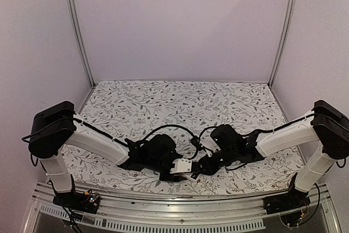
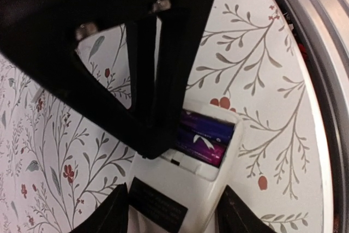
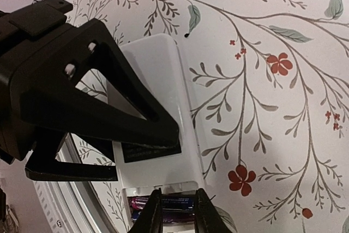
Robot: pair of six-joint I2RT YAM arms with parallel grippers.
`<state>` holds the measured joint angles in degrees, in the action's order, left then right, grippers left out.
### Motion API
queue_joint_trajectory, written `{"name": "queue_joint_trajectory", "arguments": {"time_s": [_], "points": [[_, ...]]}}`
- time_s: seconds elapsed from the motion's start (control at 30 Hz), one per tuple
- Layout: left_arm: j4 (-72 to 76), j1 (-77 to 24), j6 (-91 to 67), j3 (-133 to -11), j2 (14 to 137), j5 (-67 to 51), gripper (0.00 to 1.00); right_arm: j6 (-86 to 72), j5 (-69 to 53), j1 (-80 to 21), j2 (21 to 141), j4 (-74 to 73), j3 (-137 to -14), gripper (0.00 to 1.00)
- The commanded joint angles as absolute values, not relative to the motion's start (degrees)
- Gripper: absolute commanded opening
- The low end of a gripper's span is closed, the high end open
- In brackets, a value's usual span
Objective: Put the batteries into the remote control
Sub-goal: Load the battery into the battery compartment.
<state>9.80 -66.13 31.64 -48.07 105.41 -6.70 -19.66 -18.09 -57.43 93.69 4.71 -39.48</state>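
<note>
Left gripper and right gripper are seen from above, meeting tip to tip at the near edge of the floral tablecloth. The remote control is seen between them as a small white block. Finger spacing cannot be judged from this height, and anything inside the remote is too small to make out.

Left wrist view: the remote's white body is clamped between the left fingers, one on each long side, back face up. The battery bay is shown open. The batteries are seen lying in it side by side, dark purple with a magenta sheen and a pale swoosh mark. No lettering on them can be read. A black label is noted on the back just below the bay, its print too fine to read. The right gripper's fingers are seen drawn narrow, tips down at the bay's edge against the batteries. A metal rail is caught at the right margin.

Right wrist view: the remote's plain white back is shown along its whole length, which the other views do not give. The right fingers are seen close together directly over the bay, with purple casing visible between them. Whether a battery is pinched or only touched cannot be told. The left gripper is seen side-on, closed across the remote by the label.
</note>
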Motion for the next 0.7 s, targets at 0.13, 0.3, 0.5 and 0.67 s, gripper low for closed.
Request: {"name": "queue_joint_trajectory", "arguments": {"time_s": [0.13, 0.3, 0.5, 0.67], "points": [[0.31, -66.84, 29.83, -45.68, 109.05, -3.14, 0.53, -18.58, -17.83, -57.92, 92.22, -5.36, -43.51, 0.21], [1.07, -67.29, 30.11, -45.41, 109.29, -2.46, 0.54, -19.27, -19.43, -56.95, 92.08, -3.73, -44.32, 0.22], [1.66, -67.7, 30.4, -44.79, 109.31, -2.13, 0.54, -20.05, -18.78, -55.31, 90.22, -5.0, -44.36, 0.22], [2.14, -67.86, 30.41, -44.32, 109.31, -1.65, 0.54, -20.79, -19.14, -54.58, 89.82, -6.5, -43.19, 0.19]]}}
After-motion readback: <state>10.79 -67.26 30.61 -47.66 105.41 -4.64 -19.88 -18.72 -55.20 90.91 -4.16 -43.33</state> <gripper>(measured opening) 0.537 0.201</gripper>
